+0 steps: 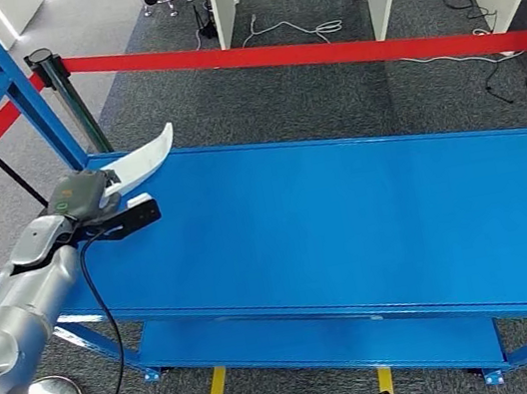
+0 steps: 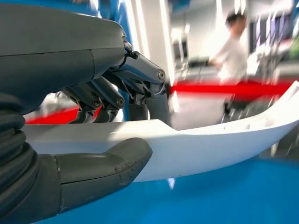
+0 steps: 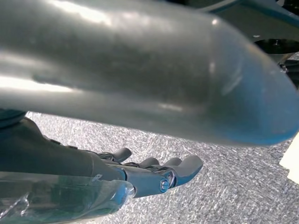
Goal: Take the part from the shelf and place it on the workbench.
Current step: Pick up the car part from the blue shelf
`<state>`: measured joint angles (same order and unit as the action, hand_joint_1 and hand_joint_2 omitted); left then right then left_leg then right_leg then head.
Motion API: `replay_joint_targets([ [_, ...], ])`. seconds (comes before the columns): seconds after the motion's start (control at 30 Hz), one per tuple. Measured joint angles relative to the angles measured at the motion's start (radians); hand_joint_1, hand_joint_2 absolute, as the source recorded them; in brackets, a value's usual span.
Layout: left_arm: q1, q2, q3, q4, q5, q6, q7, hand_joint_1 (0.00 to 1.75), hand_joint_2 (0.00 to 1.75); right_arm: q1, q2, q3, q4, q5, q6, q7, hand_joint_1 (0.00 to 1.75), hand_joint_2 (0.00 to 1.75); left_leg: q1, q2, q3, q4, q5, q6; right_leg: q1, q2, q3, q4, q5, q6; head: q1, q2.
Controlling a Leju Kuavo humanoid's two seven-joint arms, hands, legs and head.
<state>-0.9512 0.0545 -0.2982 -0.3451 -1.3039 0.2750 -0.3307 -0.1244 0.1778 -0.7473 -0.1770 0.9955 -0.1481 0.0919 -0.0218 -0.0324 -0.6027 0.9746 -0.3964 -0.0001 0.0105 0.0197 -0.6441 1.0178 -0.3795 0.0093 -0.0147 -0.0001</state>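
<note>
Gripping the part point(image 2: 197, 144) by one end over the bench's point(image 1: 339, 215) left edge, the left hand point(image 1: 82, 199) risks tipping it; the right hand point(image 3: 148, 175) hangs open and empty.

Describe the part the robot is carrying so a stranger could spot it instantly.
Find the big blue workbench, then its far-left corner, where the silver arm's left hand hovers. In it is the white curved part, a tapering blade-like plastic strip, the lone white thing against the blue.
</note>
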Motion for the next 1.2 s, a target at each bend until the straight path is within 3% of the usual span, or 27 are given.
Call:
replay_joint_targets([
  [0.47,-0.016,-0.044,-0.169,-0.206,0.064,0.02,-0.018,1.75,1.75,0.008,0.0,-0.039,0.0,-0.005,-0.005,-0.016,0.0,0.0,-0.001,0.0,0.0,0.0,0.0,0.001,-0.001,0.0,0.0,0.0,0.0,0.0,0.0,0.0],
  [0.97,-0.021,-0.04,-0.33,-0.301,0.16,0.045,0.02,1.75,1.75,0.013,0.0,-0.067,0.0,0.012,-0.009,-0.023,0.0,0.0,-0.001,0.0,-0.001,0.0,0.0,0.001,-0.001,0.0,0.0,0.0,0.0,0.0,0.0,0.0],
  [1.2,-0.023,-0.038,-0.364,-0.316,0.186,0.056,0.033,1.75,1.75,0.015,0.0,-0.075,0.0,0.013,-0.009,-0.024,0.0,0.0,-0.001,0.0,-0.001,0.0,-0.001,0.001,-0.001,0.0,0.0,0.0,0.0,0.0,0.0,0.0],
])
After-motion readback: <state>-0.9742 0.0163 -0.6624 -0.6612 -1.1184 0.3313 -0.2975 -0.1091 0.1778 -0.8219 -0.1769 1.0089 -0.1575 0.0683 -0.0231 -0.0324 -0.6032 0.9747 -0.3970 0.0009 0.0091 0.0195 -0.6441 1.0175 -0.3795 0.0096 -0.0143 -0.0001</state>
